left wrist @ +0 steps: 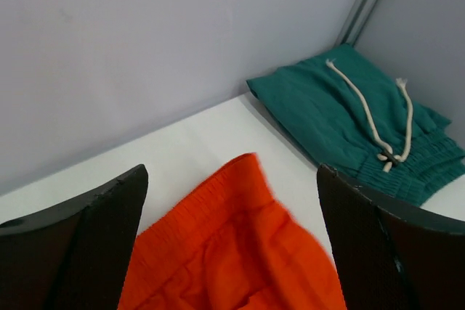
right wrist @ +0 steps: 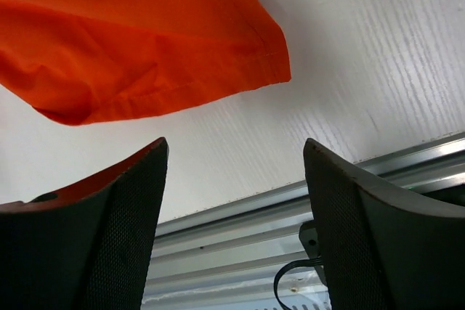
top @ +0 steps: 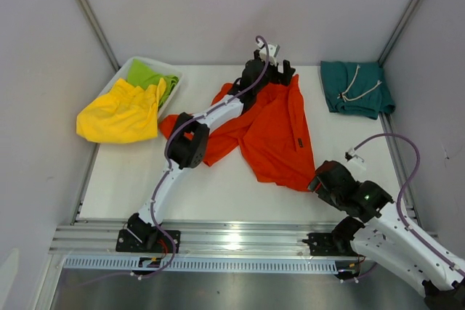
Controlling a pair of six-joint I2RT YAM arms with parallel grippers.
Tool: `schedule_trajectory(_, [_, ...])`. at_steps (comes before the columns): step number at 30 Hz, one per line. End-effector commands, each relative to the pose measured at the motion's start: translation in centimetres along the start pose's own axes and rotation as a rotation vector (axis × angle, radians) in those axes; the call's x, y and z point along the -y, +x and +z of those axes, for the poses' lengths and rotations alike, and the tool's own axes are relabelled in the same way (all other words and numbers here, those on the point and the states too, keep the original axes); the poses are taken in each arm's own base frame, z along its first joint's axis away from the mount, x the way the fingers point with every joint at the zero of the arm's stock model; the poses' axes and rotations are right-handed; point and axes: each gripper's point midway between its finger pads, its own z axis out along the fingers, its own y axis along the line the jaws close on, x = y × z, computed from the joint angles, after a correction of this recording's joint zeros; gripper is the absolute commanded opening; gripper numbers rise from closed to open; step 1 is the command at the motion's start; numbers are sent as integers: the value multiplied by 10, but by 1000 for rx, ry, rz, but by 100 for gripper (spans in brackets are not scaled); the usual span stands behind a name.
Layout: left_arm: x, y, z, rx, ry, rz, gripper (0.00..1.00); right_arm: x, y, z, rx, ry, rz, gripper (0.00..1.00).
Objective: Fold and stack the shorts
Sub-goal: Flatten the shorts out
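Note:
The orange shorts (top: 272,132) lie spread and rumpled in the middle of the table. My left gripper (top: 280,72) hangs open over their far edge; in the left wrist view the orange waistband (left wrist: 232,245) sits between the two black fingers (left wrist: 80,245), not gripped. The teal shorts (top: 356,88) lie folded at the back right with white drawstrings on top, also seen in the left wrist view (left wrist: 356,125). My right gripper (top: 320,179) is open and empty by the near hem of the orange shorts (right wrist: 145,41).
A white bin (top: 171,72) at the back left holds lime-green shorts (top: 151,76), with yellow shorts (top: 120,114) draped over its front. Metal rails (top: 232,237) run along the table's near edge. Grey walls close in the back and sides.

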Motion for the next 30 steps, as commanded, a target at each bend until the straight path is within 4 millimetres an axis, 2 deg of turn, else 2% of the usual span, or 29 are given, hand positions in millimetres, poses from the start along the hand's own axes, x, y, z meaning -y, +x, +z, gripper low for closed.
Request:
schedule_trajectory(1, [5,-72,0,153,-1,2,99,6,-23,-9,95,55,76,77])
schedule_trajectory(2, [8,-88,0,178,5,3,99,4,-24,-10,100,46,80,77])
schedule_trajectory(3, [9,-90,-1,168,3,3,99,2,-25,-10,103,38,74,77])
schedule_trajectory(6, [8,-116,-10,169,-19,9,99,-25,-32,-8,118,-77,68,77])
schedule_trajectory(7, [8,-137,-18,183,-21,13,99,-40,-39,-9,141,-132,48,78])
schedule_trajectory(8, [-1,-142,-22,175,-63,9,99,-47,-41,-6,142,-132,36,77])
schedule_trajectory(9, [-12,-156,-33,151,-100,-6,99,-69,-46,-4,142,-185,-20,77])
schedule_trajectory(10, [-20,-159,-39,131,-124,-6,99,-80,-52,-9,156,-230,-33,77])
schedule_trajectory(11, [-27,-162,-46,111,-142,-35,99,-88,-49,0,128,-217,-70,77])
schedule_trajectory(12, [-38,-158,-53,80,-166,-55,99,-110,-64,-4,147,-280,-60,76])
schedule_trajectory(13, [-61,-144,-63,15,-208,-77,99,-126,-55,-3,88,-352,-145,76])
schedule_trajectory(14, [-66,-162,-76,26,-216,-104,99,-135,-55,0,69,-372,-148,76])
schedule_trajectory(15, [-80,-136,-85,-38,-248,-118,99,-146,-60,11,57,-381,-138,76])
schedule_trajectory(16, [-101,-128,-98,-80,-295,-129,99,-167,-50,6,-9,-485,-170,74])
schedule_trajectory(18, [-114,-127,-118,-103,-326,-121,99,-194,-40,15,-42,-578,-240,72])
schedule_trajectory(19, [-128,-115,-128,-131,-362,-113,99,-208,-26,12,-86,-638,-280,72])
schedule_trajectory(20, [-135,-111,-135,-158,-385,-99,99,-222,-25,10,-84,-675,-325,71])
schedule_trajectory(21, [-145,-108,-143,-175,-410,-91,99,-227,-11,27,-129,-636,-359,71])
schedule_trajectory(22, [-152,-102,-148,-198,-430,-82,99,-238,-1,26,-140,-644,-396,71])
schedule_trajectory(23, [-157,-92,-154,-245,-451,-71,99,-252,-1,23,-135,-668,-412,71])
schedule_trajectory(24, [-165,-83,-157,-274,-469,-69,99,-260,9,35,-159,-659,-422,71])
schedule_trajectory(27, [-172,-60,-163,-361,-470,-75,99,-288,24,36,-196,-712,-401,68])
schedule_trajectory(28, [-179,-43,-164,-402,-480,-85,99,-290,35,49,-227,-694,-397,67])
schedule_trajectory(30, [-185,-33,-164,-442,-478,-100,99,-310,44,47,-250,-748,-380,65])
